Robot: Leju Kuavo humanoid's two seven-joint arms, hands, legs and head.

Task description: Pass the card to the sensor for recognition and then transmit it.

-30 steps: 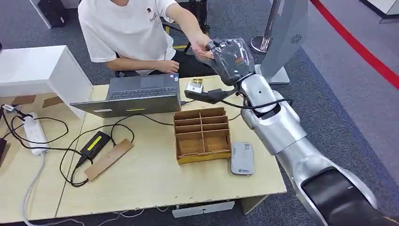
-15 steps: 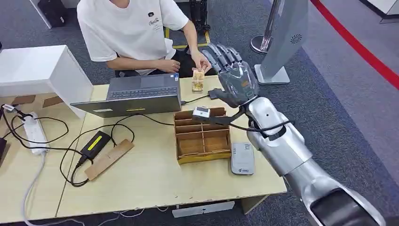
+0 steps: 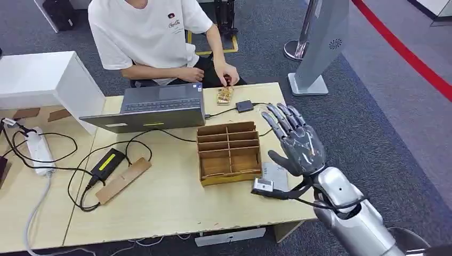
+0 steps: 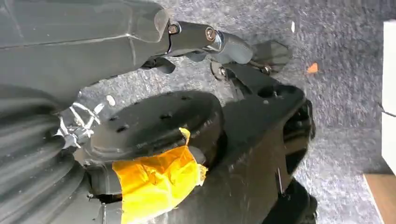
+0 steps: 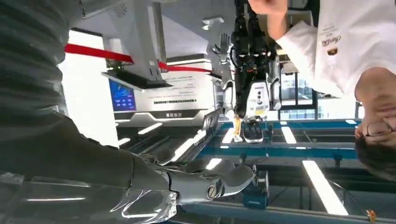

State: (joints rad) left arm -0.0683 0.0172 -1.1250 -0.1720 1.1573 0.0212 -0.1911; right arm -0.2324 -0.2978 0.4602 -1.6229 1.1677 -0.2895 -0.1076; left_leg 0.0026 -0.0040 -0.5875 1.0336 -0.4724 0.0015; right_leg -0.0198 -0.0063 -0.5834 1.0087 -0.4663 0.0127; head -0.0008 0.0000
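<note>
One laptop (image 3: 154, 109) sits at the left of the bench (image 3: 170, 205), then one wooden divided tray (image 3: 228, 153), with the cards (image 3: 224, 95) stacked at the far edge under the person's hand (image 3: 228, 74). At the right, one grey sensor (image 3: 273, 172) lies beside the tray, partly under the right hand (image 3: 296, 141), fingers (image 3: 280, 118) spread and released, holding nothing. The left wrist view adds carpet below the left hand (image 4: 205, 39), whose grip I cannot tell.
</note>
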